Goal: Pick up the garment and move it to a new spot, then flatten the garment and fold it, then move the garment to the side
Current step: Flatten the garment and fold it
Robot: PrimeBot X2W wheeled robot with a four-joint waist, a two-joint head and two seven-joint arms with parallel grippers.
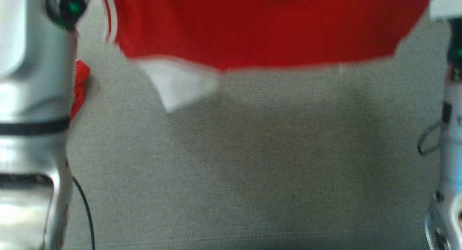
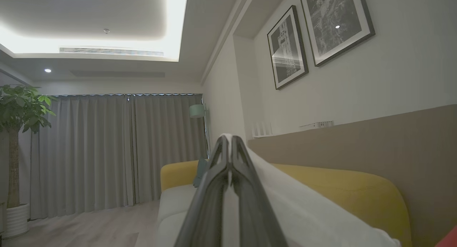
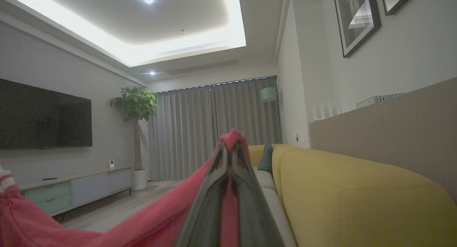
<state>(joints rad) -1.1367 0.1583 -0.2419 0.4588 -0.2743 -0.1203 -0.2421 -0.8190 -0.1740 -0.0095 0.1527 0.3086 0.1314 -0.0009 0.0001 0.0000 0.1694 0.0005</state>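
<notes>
Garment: you see the red garment [image 1: 260,26] with its white patch held up in the air, spread between both arms, above the far edge of the grey surface [image 1: 252,170].
Left end effector [image 2: 230,140]: closed tight on a white part of the cloth.
Right end effector [image 3: 232,149]: closed tight on a red part.
Progress: I judge the pick-up is done; placing, flattening, folding and moving aside are left for you.
Surface: grey woven cloth, probably the seat of the yellow sofa [image 3: 357,190].
Room: grey curtains [image 2: 125,147], a plant [image 3: 135,104], a dark television [image 3: 43,115].
</notes>
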